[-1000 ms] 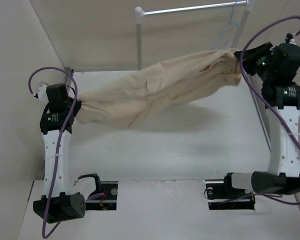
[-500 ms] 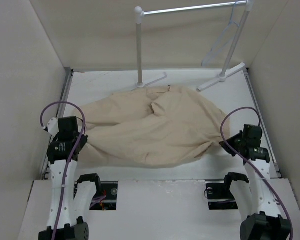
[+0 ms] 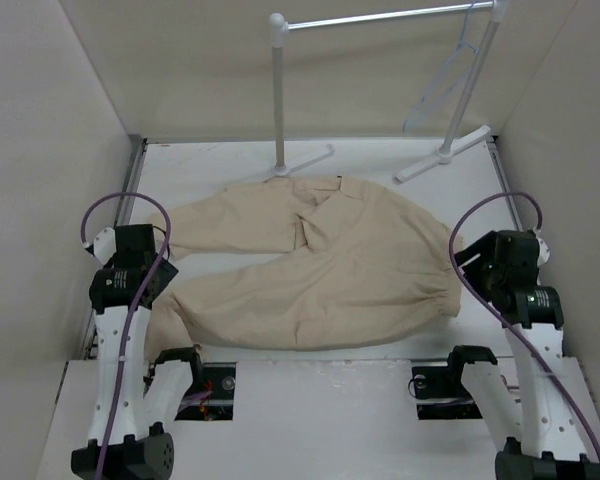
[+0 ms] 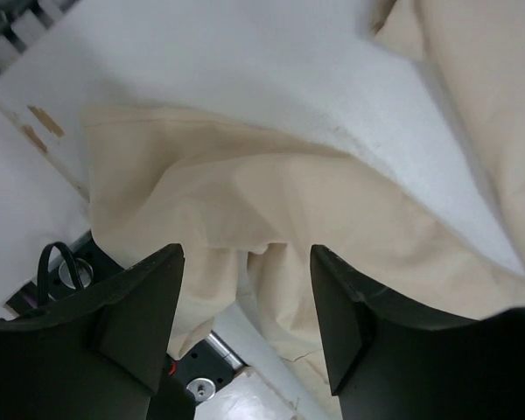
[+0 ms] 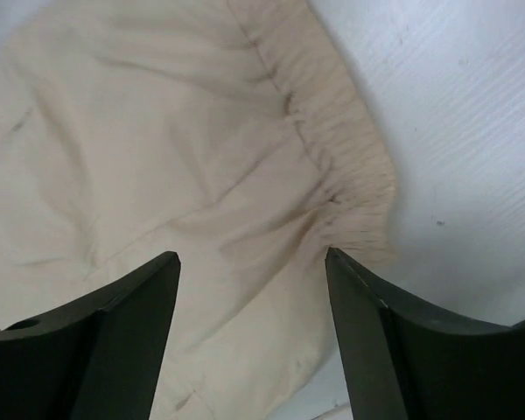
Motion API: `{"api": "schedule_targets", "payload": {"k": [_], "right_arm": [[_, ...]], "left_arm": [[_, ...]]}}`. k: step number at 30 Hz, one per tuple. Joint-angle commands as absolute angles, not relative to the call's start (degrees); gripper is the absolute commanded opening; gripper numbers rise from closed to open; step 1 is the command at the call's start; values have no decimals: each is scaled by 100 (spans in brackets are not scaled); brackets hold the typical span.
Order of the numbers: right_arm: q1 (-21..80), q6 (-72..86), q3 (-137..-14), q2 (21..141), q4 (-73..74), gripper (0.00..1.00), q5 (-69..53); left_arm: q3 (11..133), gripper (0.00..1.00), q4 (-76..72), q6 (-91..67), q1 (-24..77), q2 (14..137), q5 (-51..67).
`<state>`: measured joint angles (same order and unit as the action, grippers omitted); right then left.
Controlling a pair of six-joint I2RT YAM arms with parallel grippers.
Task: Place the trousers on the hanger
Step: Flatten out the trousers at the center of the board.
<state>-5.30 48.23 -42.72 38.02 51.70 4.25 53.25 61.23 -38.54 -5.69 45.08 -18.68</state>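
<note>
With your left tool (image 4: pixel 245 262) and right tool (image 5: pixel 251 258) both wide and empty above the trousers (image 3: pixel 320 265) spread mid-frame, pinch the gathered waistband (image 5: pixel 332 149) squarely before lifting toward the hanger (image 3: pixel 445 85), upper right.

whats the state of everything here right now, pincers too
trousers, spread flat on the table, not on the hanger
hanger, hanging empty on the rack
rack, upright at the table's far end
left pincer, open above a trouser leg end
right pincer, open above the waistband
</note>
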Motion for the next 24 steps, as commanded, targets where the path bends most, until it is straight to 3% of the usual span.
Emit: {"api": "schedule_targets", "payload": {"k": [1,3,4,5,7,8,9,11,18,24], "right_arm": [[-155,4448,-5359,3709,5291,74,1422],[160,4246,-5624,3901,5021,74,1468],[415,4071,-5642,4094,4775,68,1302],[661,4008,-5590,4305,4564,56,1075],[1092,4060,-5354,4683,4125,21,521],[1251,4095,-5213,4841,3870,11,240],[1435,4157,-5073,4999,3606,7,-41],[1813,4314,-4853,5202,3175,7,-368],[2553,4473,-4308,5282,2733,35,-387],[2553,4553,-3885,5133,2689,39,-448]], "left_arm": [[6064,59,6118,-3542,-515,4631,-2337],[6205,60,5811,-3516,-488,4999,-2277],[6249,60,5618,-3533,-471,5218,-2181],[6240,60,5364,-3577,-462,5447,-2110],[6196,60,4845,-3769,-558,5939,-1874],[6188,60,4530,-3849,-680,6211,-1733],[6188,59,4161,-3902,-829,6536,-1540],[6266,59,3597,-3998,-1137,7203,-1214],[6670,57,2558,-4438,-1999,8919,-607],[7039,52,2048,-4544,-2211,9992,-361]]}}
